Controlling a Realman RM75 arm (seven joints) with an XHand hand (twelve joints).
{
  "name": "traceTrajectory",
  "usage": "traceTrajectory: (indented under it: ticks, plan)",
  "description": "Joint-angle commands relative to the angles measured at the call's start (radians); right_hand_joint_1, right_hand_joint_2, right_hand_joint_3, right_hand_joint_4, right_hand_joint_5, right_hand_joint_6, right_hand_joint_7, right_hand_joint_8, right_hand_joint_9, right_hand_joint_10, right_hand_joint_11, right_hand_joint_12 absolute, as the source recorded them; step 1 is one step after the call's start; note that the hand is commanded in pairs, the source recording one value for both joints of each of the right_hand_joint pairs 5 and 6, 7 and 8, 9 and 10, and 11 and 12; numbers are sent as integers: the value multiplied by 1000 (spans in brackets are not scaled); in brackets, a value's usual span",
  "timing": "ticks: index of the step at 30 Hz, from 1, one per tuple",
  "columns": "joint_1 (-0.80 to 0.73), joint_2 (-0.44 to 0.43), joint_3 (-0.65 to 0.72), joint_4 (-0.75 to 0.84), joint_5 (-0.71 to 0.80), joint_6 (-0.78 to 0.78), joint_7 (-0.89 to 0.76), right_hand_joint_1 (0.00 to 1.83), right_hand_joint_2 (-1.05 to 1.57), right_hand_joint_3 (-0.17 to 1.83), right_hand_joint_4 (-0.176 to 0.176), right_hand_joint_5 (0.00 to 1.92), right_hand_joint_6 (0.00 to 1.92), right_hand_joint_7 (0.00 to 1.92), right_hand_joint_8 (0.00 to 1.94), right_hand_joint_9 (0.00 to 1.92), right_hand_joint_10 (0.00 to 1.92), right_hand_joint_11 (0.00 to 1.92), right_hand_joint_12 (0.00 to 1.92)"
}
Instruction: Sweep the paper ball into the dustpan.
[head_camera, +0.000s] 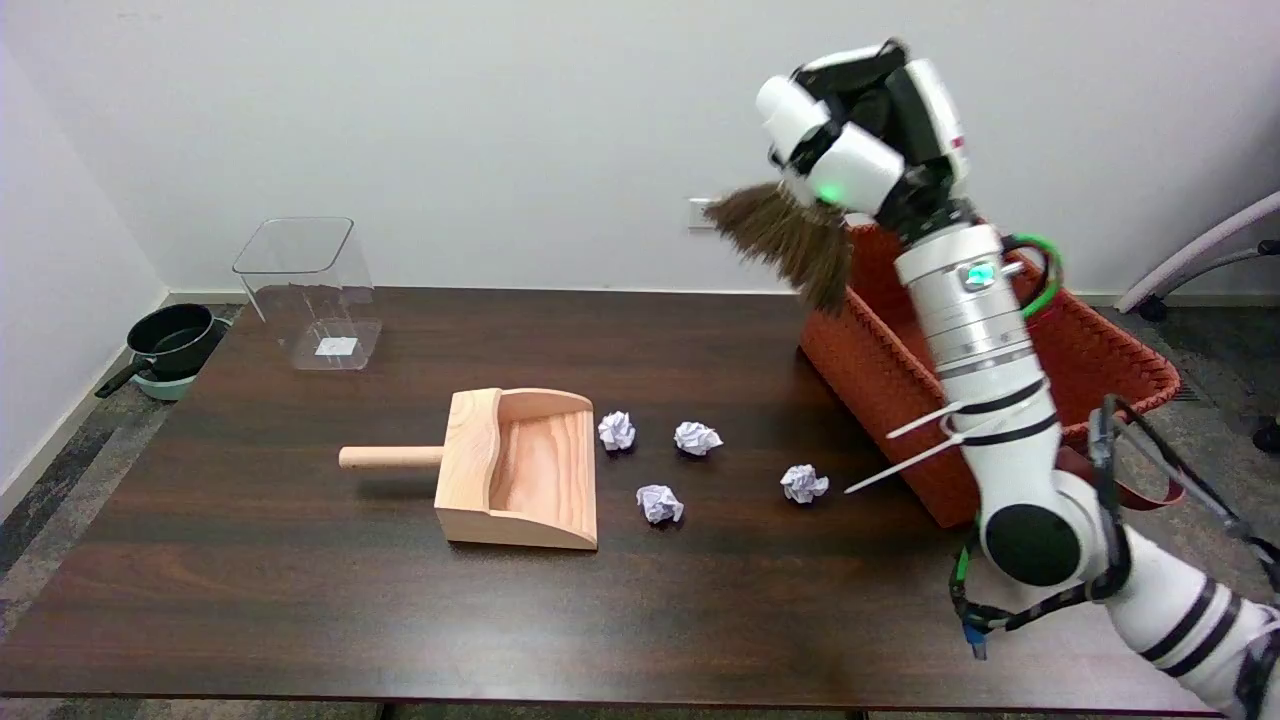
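While raised, right hand (865, 130) grips brush (785, 240) — over basket (870, 350) | no legible writing

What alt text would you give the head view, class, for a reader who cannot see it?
The robot's right hand holds a brown brush in the air above an orange basket. On the dark table, four paper balls lie near the open mouth of a wooden dustpan, which holds none.

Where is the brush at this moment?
In the head view the brush is held up in the air by the right hand, upper right, above the orange basket's far left corner, well clear of the table.
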Motion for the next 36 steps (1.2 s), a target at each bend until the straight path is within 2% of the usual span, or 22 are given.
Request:
traceTrajectory:
  ticks: [1, 12, 18, 24, 27, 33, 36]
  plan:
    - [165, -163, -188, 322, -106, 81, -9, 1005, 1502, 1256, 0, 1920, 1920, 1920, 1920, 1920, 1920, 1920, 1920]
    - [241, -358, -90, 612, -329, 184, -10, 1003, 1571, 1201, 0, 1920, 1920, 1920, 1920, 1920, 1920, 1920, 1920]
    - [263, -402, -17, 692, -461, 310, -10, 1015, 1571, 1195, 0, 1920, 1920, 1920, 1920, 1920, 1920, 1920, 1920]
    - [289, -449, 87, 805, -576, 272, -10, 1020, 1571, 1221, 0, 1920, 1920, 1920, 1920, 1920, 1920, 1920, 1920]
    - [269, -456, 140, 771, -624, 246, -10, 1023, 1571, 1227, 0, 1920, 1920, 1920, 1920, 1920, 1920, 1920, 1920]
    - [132, -464, 212, 533, -668, 266, -10, 1039, 1571, 1228, 0, 1920, 1920, 1920, 1920, 1920, 1920, 1920, 1920]
    - [70, -489, 230, 402, -707, 331, -10, 1043, 1571, 1229, 0, 1920, 1920, 1920, 1920, 1920, 1920, 1920, 1920]
